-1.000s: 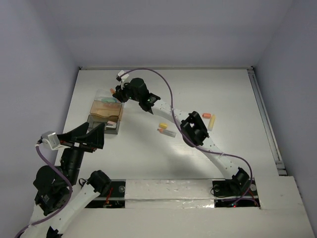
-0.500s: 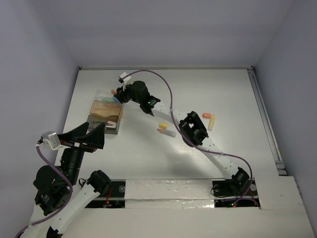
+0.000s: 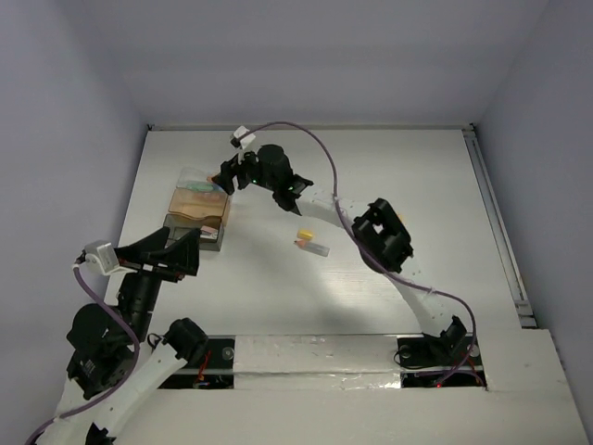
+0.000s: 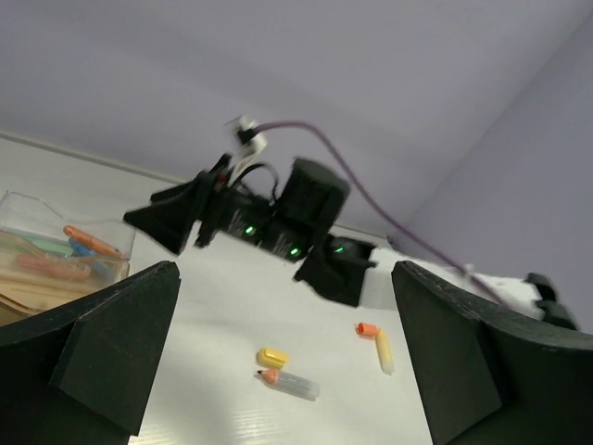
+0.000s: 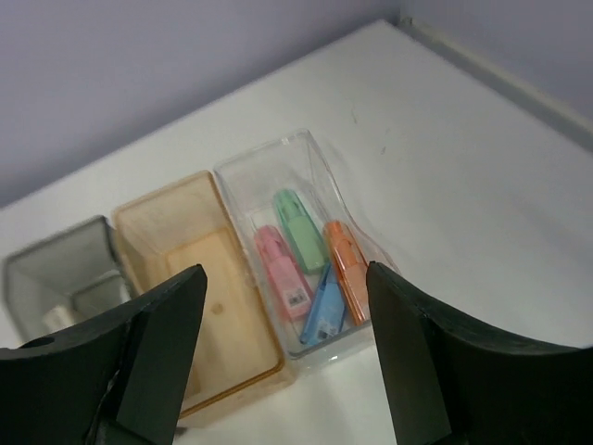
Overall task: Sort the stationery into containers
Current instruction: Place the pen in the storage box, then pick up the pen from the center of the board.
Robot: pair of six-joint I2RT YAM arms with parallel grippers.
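So the right gripper (image 5: 284, 278) is hanging over the containers (image 3: 196, 215), which sit toward the far left part of the desk (image 3: 417, 167). Its jaws are spread apart and there's nothing between them; you look at a slant through the gap into the box.

The box has three sections in a row. There's a clear compartment (image 5: 264, 185) on the far end, a tan compartment (image 5: 199, 250) in the middle and a grey section (image 5: 56, 269) nearest the arms.

Four pieces of stationery are lying in the clear one:
- a pink highlighter (image 5: 281, 272)
- a green highlighter (image 5: 298, 230) right beside the pink one
- an orange highlighter (image 5: 345, 269) along the side wall
- a blue highlighter (image 5: 324, 311) wedged between the pink and the orange

The tan one looks bare from the wrist cam. I can't really tell what's in the grey one.

More stuff is loose around the middle of the desk. A yellow cap (image 4: 272, 357) sits just beside a clear piece (image 4: 292, 383) with an orange tip. A bit further right there's an orange cap (image 4: 367, 329) next to a pale yellow piece (image 4: 384, 351). That second pair only shows in the left wrist cam, because the right arm covers it from above.

The left gripper (image 3: 176, 252) is near the left edge, just on the near side of the grey section. It's up off the desk and faces the loose pieces. Its jaws are wide apart and hold nothing.
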